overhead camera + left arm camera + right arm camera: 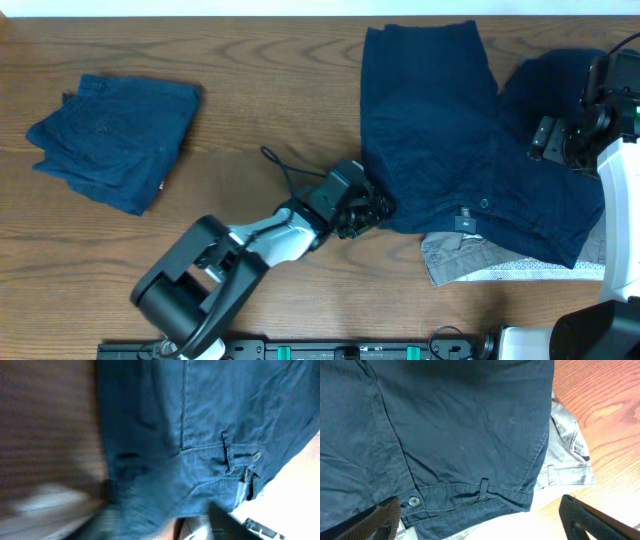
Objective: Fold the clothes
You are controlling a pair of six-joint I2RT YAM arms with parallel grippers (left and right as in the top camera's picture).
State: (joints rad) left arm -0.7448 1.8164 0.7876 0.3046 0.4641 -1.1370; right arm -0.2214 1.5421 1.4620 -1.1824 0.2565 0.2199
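Now: navy shorts (430, 130) lie spread on the surface (280, 90), long axis 12-to-6 overhead. My left tool (372, 208) sits at their 7 o'clock corner, the nearer arm; it is open, but blur hides how far and whether it is moving, I cannot tell. Right tool (477, 510) hangs wide over their 3 o'clock side.

Table (270, 80): open wood between folded shorts (115, 140), left, and spread navy shorts (430, 130), right. Left arm (275, 235) and its cable (272, 156) cross lower centre. Right arm (620, 165) hangs over right edge. Grey pair (450, 256) lies under the navy hem.
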